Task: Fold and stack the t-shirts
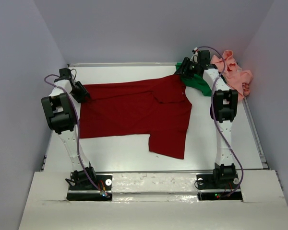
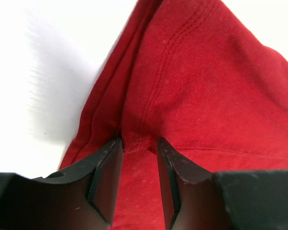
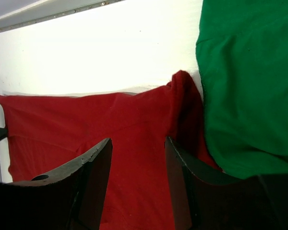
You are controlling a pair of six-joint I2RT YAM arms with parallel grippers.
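Note:
The dark red t-shirt point(image 1: 134, 110) lies spread across the middle of the table, one part hanging toward the near edge. My left gripper point(image 1: 82, 94) is down at its far left edge. In the left wrist view the jaws point(image 2: 139, 143) stand apart, with a small pucker of red cloth point(image 2: 192, 86) at their tips. My right gripper point(image 1: 185, 72) hovers at the shirt's far right corner, open point(image 3: 138, 141) over the red cloth point(image 3: 86, 124). The bright green t-shirt point(image 1: 198, 82) point(image 3: 249, 81) lies bunched beside it. The salmon pink t-shirt point(image 1: 237, 74) sits crumpled at the far right.
A white table point(image 1: 125, 153) is walled on three sides, with a raised rim along its far edge point(image 3: 53, 14). Both arm bases point(image 1: 89, 184) point(image 1: 220, 182) sit at the near edge. Bare table shows in front of the red shirt.

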